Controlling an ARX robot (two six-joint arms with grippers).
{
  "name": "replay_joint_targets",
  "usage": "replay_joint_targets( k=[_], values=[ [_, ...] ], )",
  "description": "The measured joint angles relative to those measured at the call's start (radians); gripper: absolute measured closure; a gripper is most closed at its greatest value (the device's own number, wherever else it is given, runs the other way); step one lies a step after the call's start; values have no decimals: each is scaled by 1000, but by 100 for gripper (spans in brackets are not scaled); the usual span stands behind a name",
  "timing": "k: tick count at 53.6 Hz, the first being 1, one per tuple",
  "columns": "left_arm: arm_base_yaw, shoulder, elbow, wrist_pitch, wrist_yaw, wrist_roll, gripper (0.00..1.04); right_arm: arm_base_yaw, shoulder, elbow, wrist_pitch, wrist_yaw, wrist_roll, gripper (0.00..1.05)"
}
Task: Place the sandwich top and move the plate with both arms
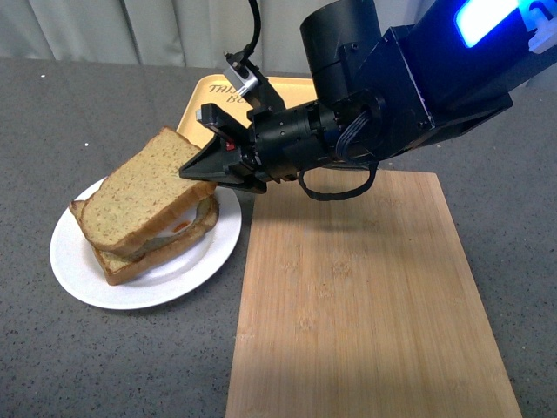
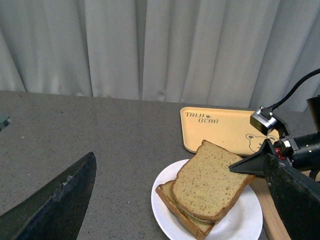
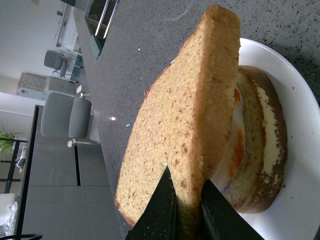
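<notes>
The sandwich top (image 1: 139,187), a tan speckled bread slice, lies tilted over the lower slice with fried egg (image 1: 161,239) on the round white plate (image 1: 87,279). My right gripper (image 1: 202,178) is shut on the slice's near right edge, pinching the crust between its black fingers (image 3: 165,205). In the right wrist view the sandwich top (image 3: 185,110) stands just above the egg slice (image 3: 255,145) and the plate (image 3: 305,150). The left wrist view shows the sandwich top (image 2: 210,180) on the plate (image 2: 245,220) with my open left gripper (image 2: 185,200) well above and back from it.
A wooden board (image 1: 365,296) lies right of the plate. A yellow bear-print tray (image 1: 213,96) sits behind the plate, partly hidden by my right arm. Grey curtains hang behind the grey table (image 1: 70,366).
</notes>
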Motion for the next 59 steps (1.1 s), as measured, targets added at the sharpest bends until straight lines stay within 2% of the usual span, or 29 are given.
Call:
replay_joint_targets(
  k=[2, 16, 26, 27, 29, 30, 31, 32, 33, 34, 37, 41, 47, 59],
  values=[
    [0, 0, 0, 0, 0, 0, 7, 1, 2, 1, 4, 2, 2, 100],
    [0, 0, 0, 0, 0, 0, 7, -24, -37, -99, 106, 51, 10, 51],
    [0, 0, 0, 0, 0, 0, 7, -80, -171, -251, 121, 135, -68, 17],
    [0, 0, 0, 0, 0, 0, 7, -89, -184, -257, 121, 138, -77, 11],
    [0, 0, 0, 0, 0, 0, 7, -96, -192, -258, 121, 143, -83, 7],
    [0, 0, 0, 0, 0, 0, 7, -95, -193, -265, 142, 188, -99, 10],
    [0, 0, 0, 0, 0, 0, 7, -84, -190, -307, 275, 353, -136, 14],
    [0, 0, 0, 0, 0, 0, 7, -72, -190, -362, 438, 563, -192, 20],
    [0, 0, 0, 0, 2, 0, 7, -66, -190, -414, 563, 719, -247, 24],
    [0, 0, 0, 0, 3, 0, 7, -66, -190, -425, 587, 747, -256, 25],
    [0, 0, 0, -1, 1, 0, 7, -68, -218, -570, 836, 1022, -343, 36],
    [0, 0, 0, -1, -1, 0, 7, -95, -302, -724, 1032, 1230, -391, 48],
    [0, -1, 0, -1, -2, 0, 7, -140, -420, -824, 1109, 1262, -414, 66],
    [0, 0, 0, -1, 1, 0, 7, -163, -431, -841, 1109, 1273, -417, 102]
  ],
)
